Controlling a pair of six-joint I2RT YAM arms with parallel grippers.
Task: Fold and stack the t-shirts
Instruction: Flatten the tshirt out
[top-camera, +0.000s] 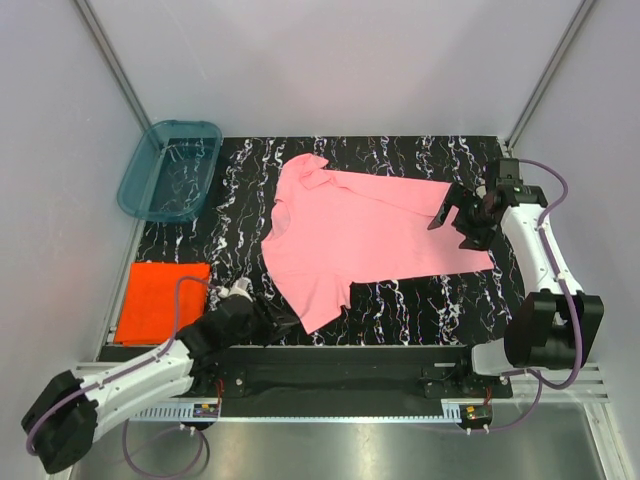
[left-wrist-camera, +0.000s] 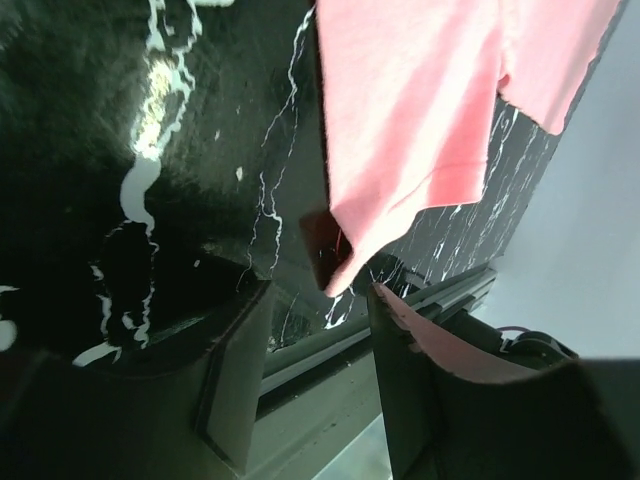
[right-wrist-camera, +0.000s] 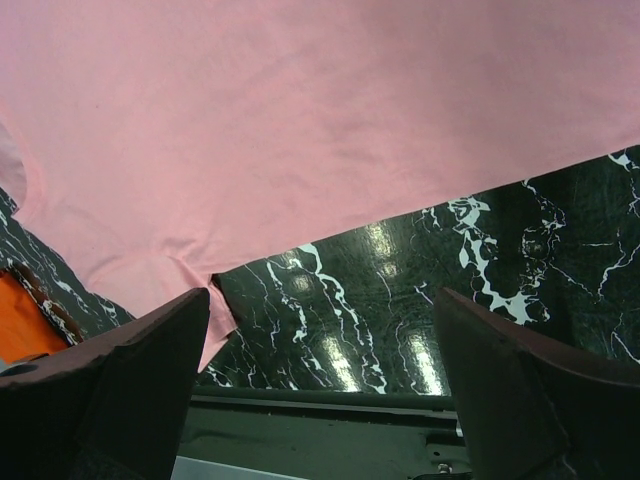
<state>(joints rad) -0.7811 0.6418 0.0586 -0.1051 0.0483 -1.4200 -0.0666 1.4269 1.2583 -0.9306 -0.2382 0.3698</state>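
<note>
Pink cloth t-shirt (top-camera: 370, 235) spread flat; left gripper (left-wrist-camera: 318, 300) apart at its near corner, right gripper (right-wrist-camera: 322, 305) apart at right edge.

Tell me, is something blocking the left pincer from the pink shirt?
No, nothing visible. The left pincer is open right at the near corner of the pink shirt, with the orange cloth off to the left.

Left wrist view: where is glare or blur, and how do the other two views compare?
Left wrist view: strong glare on the glossy table, near fingers blurred; right wrist view: softer lamp reflections on the table beside the sharp pink t-shirt; top external view: even light, no glare, everything sharp.
</note>
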